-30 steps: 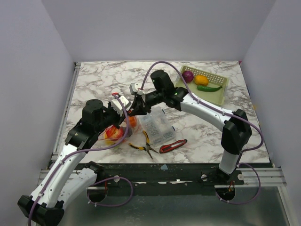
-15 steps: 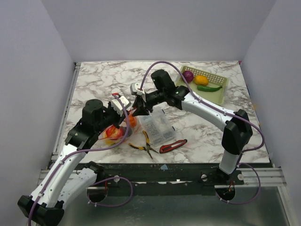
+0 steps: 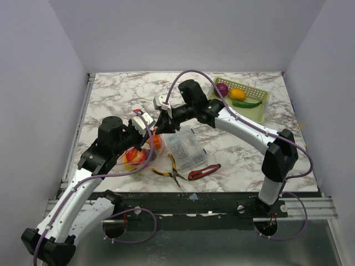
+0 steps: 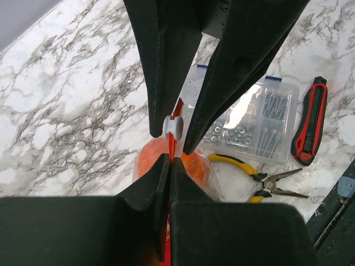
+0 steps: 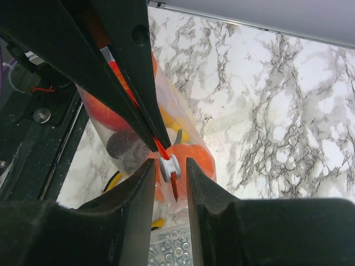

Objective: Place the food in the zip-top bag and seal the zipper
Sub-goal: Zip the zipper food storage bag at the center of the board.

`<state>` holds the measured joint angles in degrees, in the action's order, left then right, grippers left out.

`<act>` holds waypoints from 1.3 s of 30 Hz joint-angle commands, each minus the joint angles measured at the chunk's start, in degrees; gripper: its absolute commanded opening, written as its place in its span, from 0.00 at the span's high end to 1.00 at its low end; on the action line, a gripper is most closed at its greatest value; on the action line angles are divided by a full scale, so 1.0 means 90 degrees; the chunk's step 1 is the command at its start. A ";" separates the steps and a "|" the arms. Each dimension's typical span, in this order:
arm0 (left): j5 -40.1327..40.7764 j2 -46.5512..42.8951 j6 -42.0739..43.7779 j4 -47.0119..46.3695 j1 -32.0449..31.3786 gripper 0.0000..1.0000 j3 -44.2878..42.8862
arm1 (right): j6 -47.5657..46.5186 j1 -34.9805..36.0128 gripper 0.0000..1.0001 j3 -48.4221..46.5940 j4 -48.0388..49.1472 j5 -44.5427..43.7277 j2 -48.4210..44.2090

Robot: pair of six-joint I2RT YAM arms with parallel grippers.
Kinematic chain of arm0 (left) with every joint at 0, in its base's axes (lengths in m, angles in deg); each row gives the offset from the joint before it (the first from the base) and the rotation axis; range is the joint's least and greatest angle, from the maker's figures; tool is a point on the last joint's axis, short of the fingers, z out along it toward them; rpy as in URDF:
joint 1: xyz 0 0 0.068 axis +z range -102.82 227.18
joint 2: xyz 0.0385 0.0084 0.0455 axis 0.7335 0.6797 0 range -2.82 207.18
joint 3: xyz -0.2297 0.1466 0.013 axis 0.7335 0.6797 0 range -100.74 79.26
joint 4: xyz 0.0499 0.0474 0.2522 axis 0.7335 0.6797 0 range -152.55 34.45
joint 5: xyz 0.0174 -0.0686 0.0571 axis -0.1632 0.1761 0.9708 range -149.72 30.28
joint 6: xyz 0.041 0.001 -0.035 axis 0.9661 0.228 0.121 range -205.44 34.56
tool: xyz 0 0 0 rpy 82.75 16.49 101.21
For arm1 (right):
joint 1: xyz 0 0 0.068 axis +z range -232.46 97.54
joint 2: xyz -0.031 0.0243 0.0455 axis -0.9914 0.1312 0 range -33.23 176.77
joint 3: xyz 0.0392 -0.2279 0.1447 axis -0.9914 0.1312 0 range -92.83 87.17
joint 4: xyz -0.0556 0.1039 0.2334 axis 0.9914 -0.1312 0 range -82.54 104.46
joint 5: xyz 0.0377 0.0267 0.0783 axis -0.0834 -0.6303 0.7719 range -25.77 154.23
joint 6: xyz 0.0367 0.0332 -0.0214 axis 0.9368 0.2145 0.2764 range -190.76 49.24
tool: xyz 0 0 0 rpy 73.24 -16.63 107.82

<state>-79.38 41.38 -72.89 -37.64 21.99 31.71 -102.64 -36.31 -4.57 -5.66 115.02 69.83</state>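
Note:
The zip-top bag (image 3: pixel 136 157) lies at the near left and holds red, yellow and orange food (image 3: pixel 156 142). My left gripper (image 4: pixel 170 160) is shut on the orange-red zipper (image 4: pixel 171 145), just behind its white slider (image 4: pixel 173 126). My right gripper (image 5: pixel 170 166) faces it, with the jaws close on either side of the slider (image 5: pixel 170 166) and a thin gap showing on each side. The strip's end (image 5: pixel 175 189) pokes past the slider. A purple onion (image 3: pixel 222 89), a yellow-orange fruit (image 3: pixel 237 94) and a green chili (image 3: pixel 247 103) lie in the green tray (image 3: pixel 259 113).
A rigid clear compartment box (image 3: pixel 186 151) of small parts sits just right of the bag. Yellow-handled pliers (image 3: pixel 173 169) and a red-handled cutter (image 3: pixel 204 172) lie near the table's front edge. Both arms meet above the bag.
My right gripper has barely moved. The left gripper keeps its hold on the zipper strip.

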 commanded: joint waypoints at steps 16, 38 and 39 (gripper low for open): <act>0.0084 -0.0019 0.0089 -0.0174 -0.0033 1.00 0.0021 | 0.0537 -0.0114 0.69 -0.0070 0.0190 0.0194 -0.0289; -0.0099 -0.0174 -0.0046 -0.0635 -0.0033 1.00 0.0194 | 0.0791 -0.0101 1.00 0.0079 0.0608 0.0925 -0.0071; -0.0171 -0.0207 -0.0057 -0.0712 -0.0032 1.00 0.0231 | 0.0923 -0.0085 1.00 0.0122 0.0789 0.0969 -0.0049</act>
<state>-79.23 40.66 -72.91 -39.13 21.92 32.58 -97.22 -37.60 -4.46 -2.27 119.76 69.22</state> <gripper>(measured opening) 0.015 0.036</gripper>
